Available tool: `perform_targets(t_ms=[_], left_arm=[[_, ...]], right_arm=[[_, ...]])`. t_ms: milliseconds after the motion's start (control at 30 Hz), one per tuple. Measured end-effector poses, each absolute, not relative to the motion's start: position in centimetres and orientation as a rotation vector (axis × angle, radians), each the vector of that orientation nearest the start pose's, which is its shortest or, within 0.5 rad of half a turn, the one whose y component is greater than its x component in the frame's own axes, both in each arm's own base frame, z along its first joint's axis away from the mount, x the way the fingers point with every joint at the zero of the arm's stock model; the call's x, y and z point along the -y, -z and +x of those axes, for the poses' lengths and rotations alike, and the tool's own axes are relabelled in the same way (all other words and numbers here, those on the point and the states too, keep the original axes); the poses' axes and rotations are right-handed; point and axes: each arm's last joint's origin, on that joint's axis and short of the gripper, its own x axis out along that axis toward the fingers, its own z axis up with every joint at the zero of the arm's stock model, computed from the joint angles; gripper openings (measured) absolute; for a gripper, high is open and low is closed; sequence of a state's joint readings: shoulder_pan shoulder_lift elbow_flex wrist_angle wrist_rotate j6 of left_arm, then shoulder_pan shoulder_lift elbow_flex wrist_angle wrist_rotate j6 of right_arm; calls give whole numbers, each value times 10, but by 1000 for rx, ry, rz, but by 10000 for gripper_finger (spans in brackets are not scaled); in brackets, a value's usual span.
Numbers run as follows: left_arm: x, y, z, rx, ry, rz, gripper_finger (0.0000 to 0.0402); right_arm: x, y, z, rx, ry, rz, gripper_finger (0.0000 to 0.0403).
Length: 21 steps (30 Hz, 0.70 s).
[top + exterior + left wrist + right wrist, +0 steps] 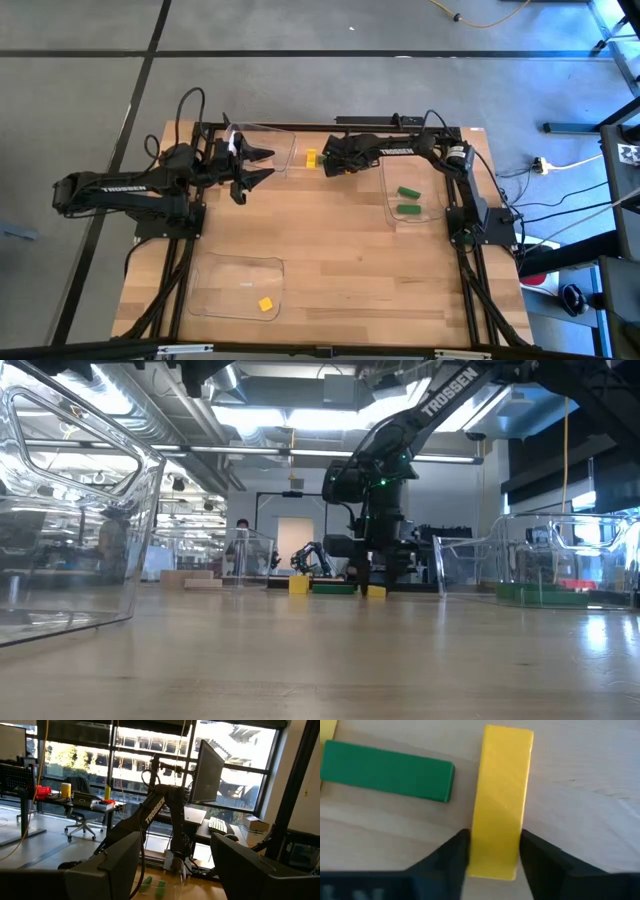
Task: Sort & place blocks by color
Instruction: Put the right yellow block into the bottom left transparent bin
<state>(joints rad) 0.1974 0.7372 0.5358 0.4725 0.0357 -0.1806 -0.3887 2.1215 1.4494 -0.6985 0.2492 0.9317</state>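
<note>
A yellow block (pixel 504 795), a short bar, lies flat on the table near its far edge, with my right gripper (pixel 495 837) (pixel 330 165) closed on its sides from above. A green block (pixel 387 772) lies flat beside it, and another yellow block (pixel 311 157) sits just left of the gripper. Two green blocks (pixel 408 192) (pixel 407 210) lie in the right tray (pixel 390 215). One yellow block (pixel 265 304) lies in the near-left tray (pixel 215 290). My left gripper (pixel 258 165) (pixel 175 870) hangs open above the table's far left, holding nothing. My right gripper pinches the yellow block's two long sides (pixel 476 851) near one end, one finger on each side. The fingers come steeply from above and lie across the bar. The bar lies flat on the table.
A third clear tray (pixel 285 140) stands at the far left, next to my left gripper. The middle of the wooden table (pixel 330 260) is bare between the trays. Beyond the right edge are desks, monitors and cables.
</note>
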Motion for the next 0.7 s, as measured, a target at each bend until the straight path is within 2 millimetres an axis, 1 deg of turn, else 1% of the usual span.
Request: perform_targets(t_ms=[67,100,200,267,367,467,567,700], left_arm=[[-32,-317,167,283,-136,-148,234],[-32,-317,167,283,-136,-148,234],[-32,-317,167,284,-136,-148,234],[-32,-317,167,284,-136,-148,234],[-32,-317,167,284,-136,-147,234],[-32,-317,167,284,-136,-147,234],[-32,-317,167,284,-136,-147,234],[-32,-317,167,284,-136,-148,234]], right_arm=[[160,-129,373,-1054,1129,826,141],[159,-130,373,-1065,1119,816,128],[154,-134,371,-1111,1087,773,128],[146,-140,367,-1177,1044,732,128],[132,-159,364,-1212,967,662,128],[111,-184,363,-1212,861,555,128],[82,-208,361,-1173,740,481,128],[44,-238,352,-1021,585,448,128]])
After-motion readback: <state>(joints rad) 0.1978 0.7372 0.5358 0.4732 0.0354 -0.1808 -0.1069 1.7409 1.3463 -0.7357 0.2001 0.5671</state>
